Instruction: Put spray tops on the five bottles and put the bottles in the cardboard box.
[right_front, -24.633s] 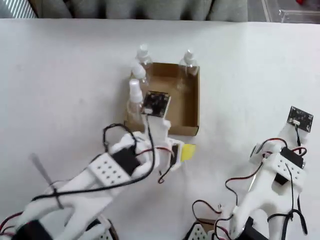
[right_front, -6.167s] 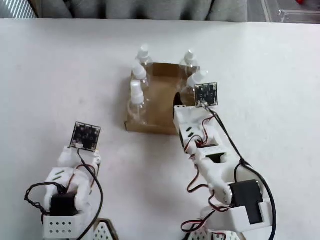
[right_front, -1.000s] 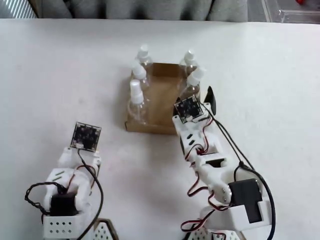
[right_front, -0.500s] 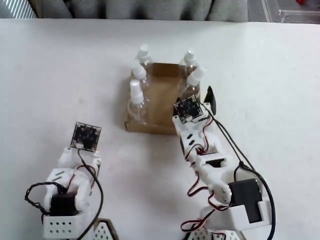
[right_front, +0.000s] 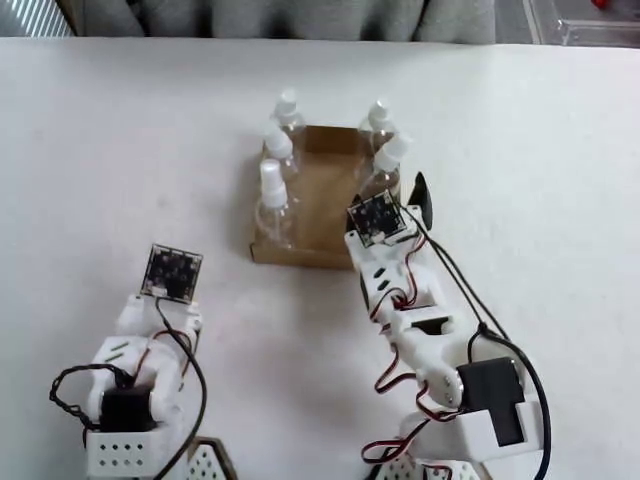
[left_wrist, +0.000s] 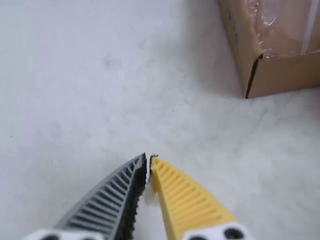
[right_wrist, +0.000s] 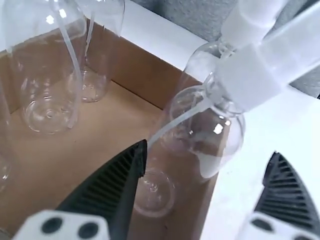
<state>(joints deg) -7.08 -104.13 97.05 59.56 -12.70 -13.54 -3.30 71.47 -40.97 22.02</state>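
Note:
The cardboard box (right_front: 330, 215) stands mid-table with clear bottles in white spray tops along its sides: three on the left (right_front: 272, 195) and two on the right (right_front: 378, 118). My right gripper (right_front: 398, 197) is at the box's near right corner, open. In the right wrist view its black fingers (right_wrist: 117, 182) stand wide on either side of a tilted bottle (right_wrist: 207, 132) with its spray top (right_wrist: 260, 65), not touching it. Its base rests inside the box (right_wrist: 65, 150). My left gripper (left_wrist: 148, 161) is shut and empty above bare table, near a box corner (left_wrist: 262, 70).
The left arm (right_front: 140, 350) sits folded back at the near left. White table lies open all round the box. Four more bottles (right_wrist: 47, 75) stand on the box floor in the right wrist view. A clear plastic case (right_front: 590, 25) is at the far right edge.
Nothing has moved in the last second. Since 6 s ago the right gripper has drawn back a little from the near right bottle. The left arm left the box long before.

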